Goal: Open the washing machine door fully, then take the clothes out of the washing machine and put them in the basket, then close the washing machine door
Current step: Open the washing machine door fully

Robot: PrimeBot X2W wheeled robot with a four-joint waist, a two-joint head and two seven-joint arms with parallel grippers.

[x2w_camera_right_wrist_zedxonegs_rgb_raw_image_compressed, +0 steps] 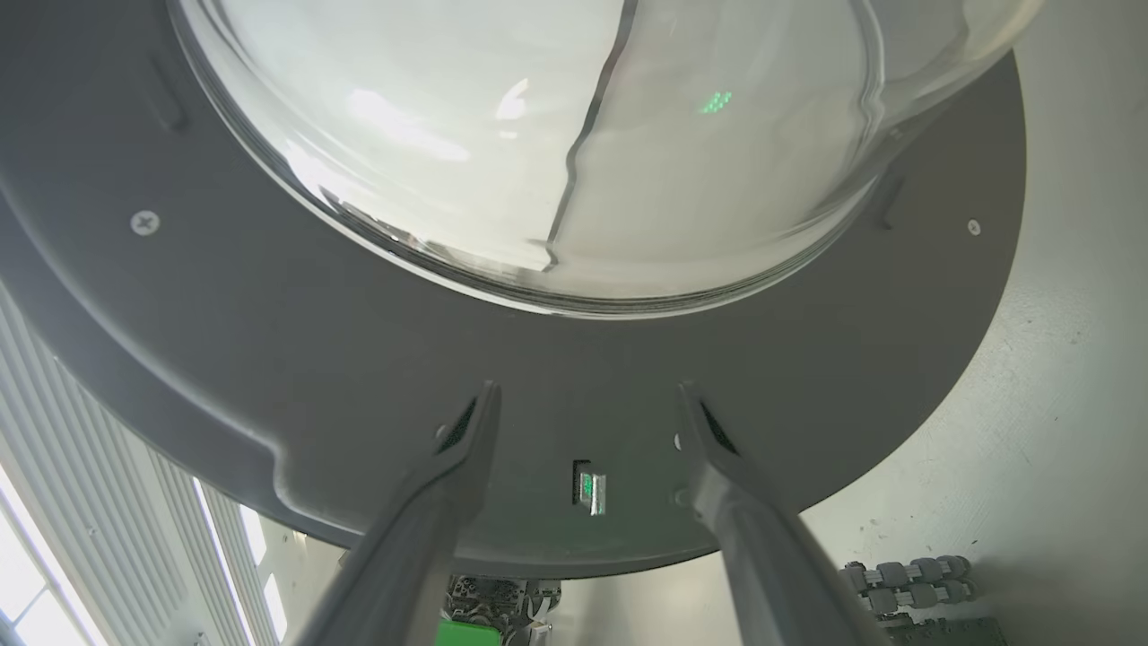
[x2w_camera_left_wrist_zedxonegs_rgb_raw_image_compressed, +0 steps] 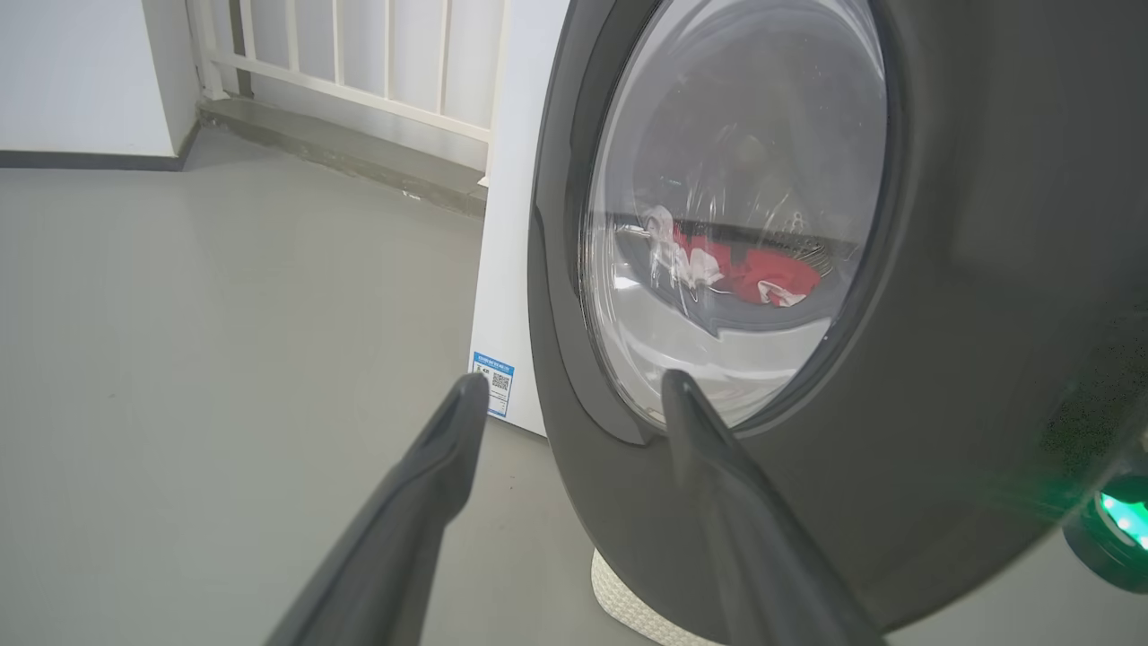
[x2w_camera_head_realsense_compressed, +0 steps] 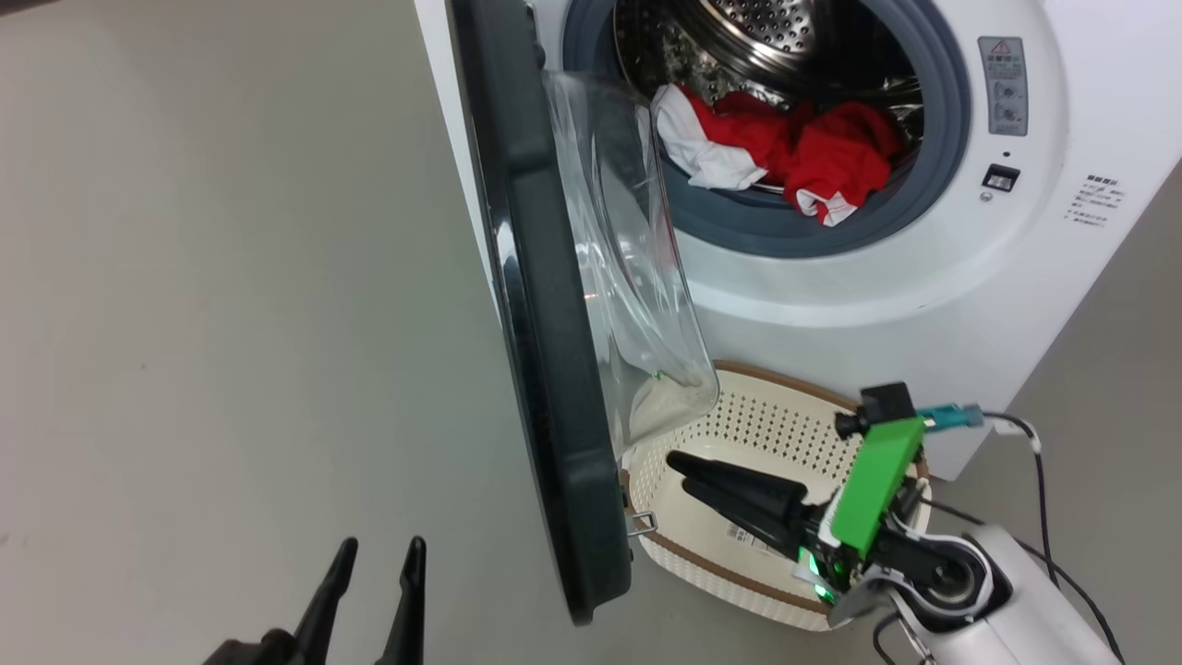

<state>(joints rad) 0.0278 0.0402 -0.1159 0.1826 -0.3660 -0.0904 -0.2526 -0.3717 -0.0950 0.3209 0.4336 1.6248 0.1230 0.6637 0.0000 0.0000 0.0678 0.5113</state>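
Washing machine [x2w_camera_head_realsense_compressed: 923, 277]: stands well beyond both grippers. Its top and right side are cut off in the head view.
Floor [x2w_camera_head_realsense_compressed: 185, 277]: bare grey and wide open ahead of and to the left of the left jaws.
Washing machine door [x2w_camera_head_realsense_compressed: 545, 369]: swung out and seen edge-on between the two grippers, its upper rim cut off. The glass bowl bulges toward the right jaws.
Basket [x2w_camera_head_realsense_compressed: 766, 425]: sits on the floor under the right jaws, its left end hidden behind the door.
Clothes [x2w_camera_head_realsense_compressed: 794, 148]: lie in the drum, spilling onto the grey ring, far past both jaws' tips.
Right gripper [x2w_camera_head_realsense_compressed: 681, 473]: over the basket with its jaws spread and nothing between them. Its tips are near the door's inner rim; whether they touch it is unclear.
Left gripper [x2w_camera_head_realsense_compressed: 380, 547]: jaws apart and empty, on the door's outer side, its base cut off.
Latch [x2w_camera_right_wrist_zedxonegs_rgb_raw_image_compressed: 589, 489]: small metal tab on the door edge, framed between the right jaws.
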